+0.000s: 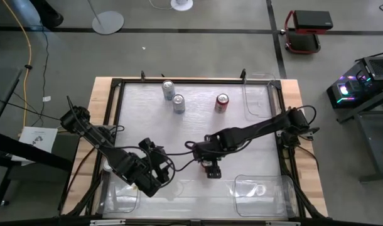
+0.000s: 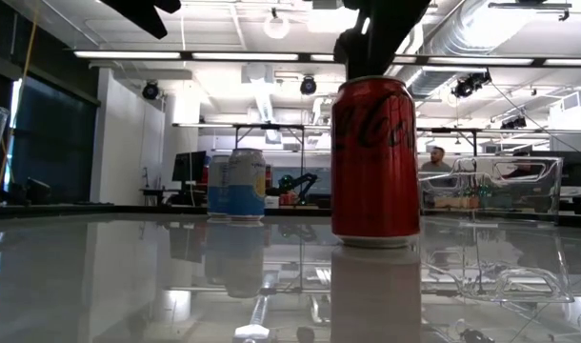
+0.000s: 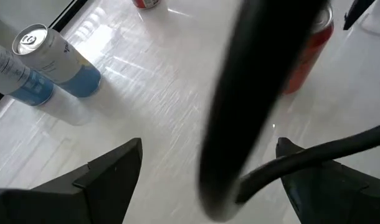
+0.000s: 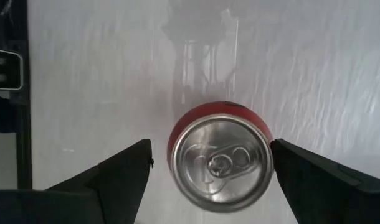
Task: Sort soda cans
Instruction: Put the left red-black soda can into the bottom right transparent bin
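On your left, the left gripper (image 1: 159, 168) sits over the near-left part of the table (image 1: 147, 107), its fingers (image 3: 109, 171) spread wide with nothing between them. Its wrist view looks across the white surface at two silver-and-blue cans (image 3: 50, 59) standing side by side, almost touching. From above you see those same two cans (image 1: 174, 97) near the far edge, left of centre, upright, one just nearer you than the other.

Moving right, a red soda can (image 1: 221, 102) stands alone at the far side, well apart from the pair.

At the table's middle, the right gripper (image 1: 210, 168) hangs directly over a second red soda can (image 4: 220, 152). In the right wrist view you look straight down on its silver top and pull tab, between the two fingers (image 4: 118, 171). The jaws stand wide open, the can closer to the right finger than the left, touching neither. In the low view this can (image 2: 374, 162) stands upright on the glossy surface, with a dark part of the arm just above its top.

Further right, a clear plastic bin (image 1: 257, 94) sits at the far-right corner and another clear bin (image 1: 262, 194) at the near-right corner.
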### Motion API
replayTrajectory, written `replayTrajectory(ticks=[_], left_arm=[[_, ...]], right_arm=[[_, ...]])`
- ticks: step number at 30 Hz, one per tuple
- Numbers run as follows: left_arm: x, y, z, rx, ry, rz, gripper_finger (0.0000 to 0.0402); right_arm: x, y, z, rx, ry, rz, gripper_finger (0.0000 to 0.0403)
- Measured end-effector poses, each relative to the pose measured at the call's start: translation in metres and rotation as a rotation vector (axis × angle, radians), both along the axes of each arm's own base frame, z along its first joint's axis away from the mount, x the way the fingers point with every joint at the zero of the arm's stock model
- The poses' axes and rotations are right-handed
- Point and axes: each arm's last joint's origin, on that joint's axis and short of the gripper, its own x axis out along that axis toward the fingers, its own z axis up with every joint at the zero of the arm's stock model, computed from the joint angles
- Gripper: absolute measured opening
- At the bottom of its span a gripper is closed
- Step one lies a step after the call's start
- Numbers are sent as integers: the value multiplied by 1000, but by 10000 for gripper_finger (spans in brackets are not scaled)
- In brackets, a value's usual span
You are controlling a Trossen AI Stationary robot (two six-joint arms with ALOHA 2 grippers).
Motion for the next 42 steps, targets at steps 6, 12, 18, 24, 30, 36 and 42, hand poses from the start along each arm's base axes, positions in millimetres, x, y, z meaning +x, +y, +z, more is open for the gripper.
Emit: replayTrajectory(ticks=[6,12,18,24,30,36,42], left_arm=[[-1,0,-1,6,12,-2,346],[-2,1,-1,15,23,-1,346],[-2,1,-1,16,21,0,346],[-2,1,-1,16,21,0,346],[-2,1,-1,16,20,0,346],[-2,1,-1,17,19,1,346],[-2,1,-1,17,18,2,346]], right_arm=[[8,2,-17,-5,39,-19,319],[11,3,-24,-11,47,3,320],[10,2,-25,-34,50,15,320],[11,2,-27,-41,62,10,319],[10,2,-28,-48,71,6,304],[9,1,-28,-47,89,-29,277],[4,0,-15,-50,95,-88,276]])
